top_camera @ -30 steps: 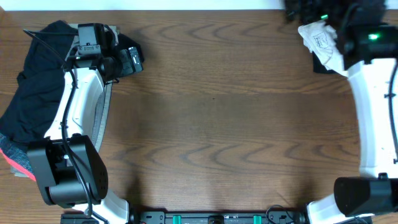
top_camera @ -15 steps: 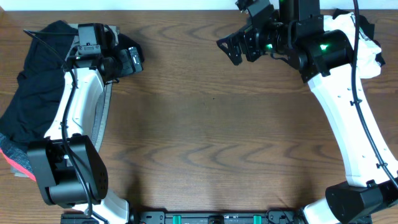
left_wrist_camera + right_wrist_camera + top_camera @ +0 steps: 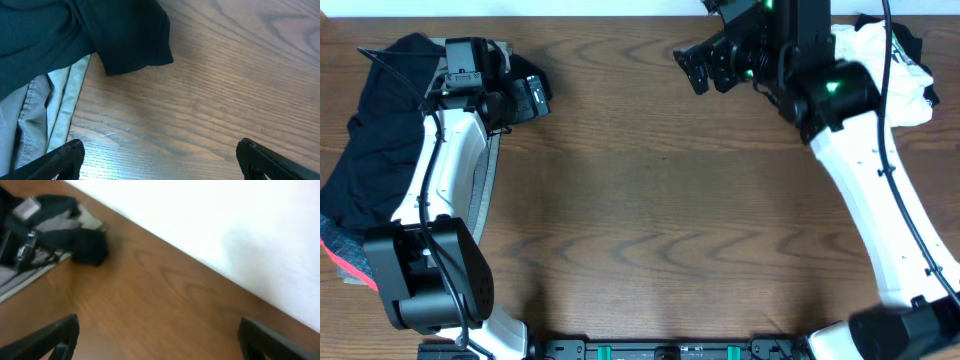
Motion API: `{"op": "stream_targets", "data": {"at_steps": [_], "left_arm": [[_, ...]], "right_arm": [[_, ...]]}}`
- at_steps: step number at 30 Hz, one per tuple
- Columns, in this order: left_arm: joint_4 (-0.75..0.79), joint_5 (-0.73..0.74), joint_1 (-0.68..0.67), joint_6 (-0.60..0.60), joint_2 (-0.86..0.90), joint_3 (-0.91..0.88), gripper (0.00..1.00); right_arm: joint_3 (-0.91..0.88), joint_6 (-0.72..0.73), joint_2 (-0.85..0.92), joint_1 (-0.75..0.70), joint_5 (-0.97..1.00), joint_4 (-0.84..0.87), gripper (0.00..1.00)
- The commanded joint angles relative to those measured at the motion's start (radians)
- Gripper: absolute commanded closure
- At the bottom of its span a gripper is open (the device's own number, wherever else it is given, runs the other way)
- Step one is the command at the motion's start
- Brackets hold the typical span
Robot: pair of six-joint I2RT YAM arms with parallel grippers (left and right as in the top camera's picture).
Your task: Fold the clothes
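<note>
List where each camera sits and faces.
Overhead: above the table, facing straight down; both arms, left gripper and right gripper show.
Left wrist: low on the left arm, facing the dark garment and grey garment; left fingertips show.
Right wrist: by the far edge, facing leftward toward the clothes pile; right fingertips show.
Shared: overhead and left wrist both see the dark garment.

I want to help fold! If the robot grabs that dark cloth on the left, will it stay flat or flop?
Probably floppy: the dark cloth lies in soft wrinkles. Pushed, it would likely bunch up, not slide, on the wood table.
</note>
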Motion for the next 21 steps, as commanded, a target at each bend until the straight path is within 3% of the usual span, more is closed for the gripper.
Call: {"op": "stream_targets", "data": {"at_steps": [1, 7, 21], "left_arm": [[-0.002, -0.013, 0.004, 0.01, 0.015, -0.004, 0.02], [-0.002, -0.013, 0.004, 0.01, 0.015, -0.004, 0.02], [-0.002, -0.013, 0.004, 0.009, 0.015, -0.004, 0.02]], "right_arm": [[-0.182, -0.033, -0.124, -0.003, 0.067, 0.111, 0.01], [-0.591, -0.034, -0.374, -0.108, 0.039, 0.328, 0.01], [-1.313, -0.094, -1.064, -0.377, 0.025, 0.495, 0.01]]}}
